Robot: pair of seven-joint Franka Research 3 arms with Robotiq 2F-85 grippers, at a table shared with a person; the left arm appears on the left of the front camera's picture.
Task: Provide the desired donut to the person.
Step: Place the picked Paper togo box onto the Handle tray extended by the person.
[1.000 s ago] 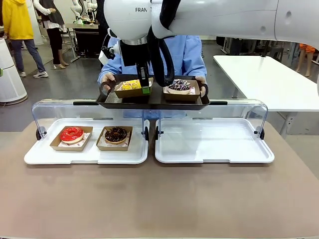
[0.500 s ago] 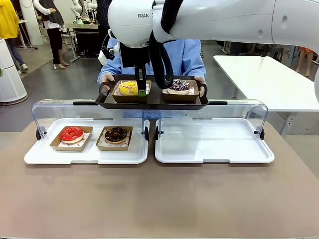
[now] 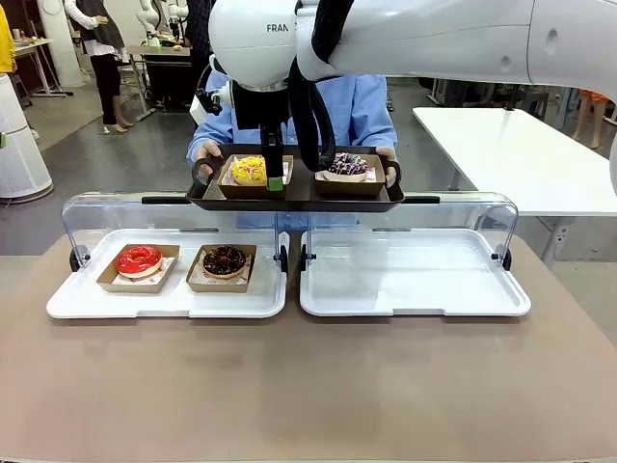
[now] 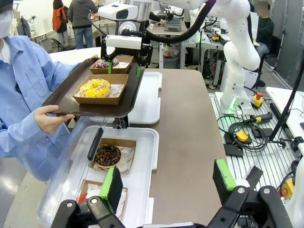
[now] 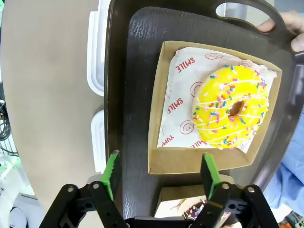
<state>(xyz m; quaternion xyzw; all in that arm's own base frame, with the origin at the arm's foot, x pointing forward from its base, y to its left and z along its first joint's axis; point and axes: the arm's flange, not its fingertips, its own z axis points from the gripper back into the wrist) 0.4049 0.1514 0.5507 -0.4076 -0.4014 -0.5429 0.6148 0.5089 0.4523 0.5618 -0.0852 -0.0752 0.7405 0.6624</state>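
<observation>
The person (image 3: pixel 371 106) in a light blue shirt holds a dark tray (image 3: pixel 294 199) by both handles at the far side. On it sit a yellow sprinkled donut (image 3: pixel 250 170) (image 5: pixel 230 113) in a cardboard carton and a dark sprinkled donut (image 3: pixel 347 166) in another. My right gripper (image 3: pixel 276 177) (image 5: pixel 160 173) hangs open just above the tray at the yellow donut's carton edge, gripping nothing; it is also seen from afar (image 4: pixel 124 66). My left gripper (image 4: pixel 167 185) stands open off to the left of the white trays, holding nothing.
On the left white tray (image 3: pixel 164 304) lie a red donut (image 3: pixel 139 260) and a chocolate donut (image 3: pixel 225 260) (image 4: pixel 108 154) in cartons. The right white tray (image 3: pixel 415 301) is bare. Clear lids (image 3: pixel 96 207) stand raised behind both trays. Brown tabletop (image 3: pixel 308 386) lies in front.
The yellow donut's carton, tilted in my right gripper's grip a second ago, now lies flat on the dark tray. The right gripper has opened and let it go.
</observation>
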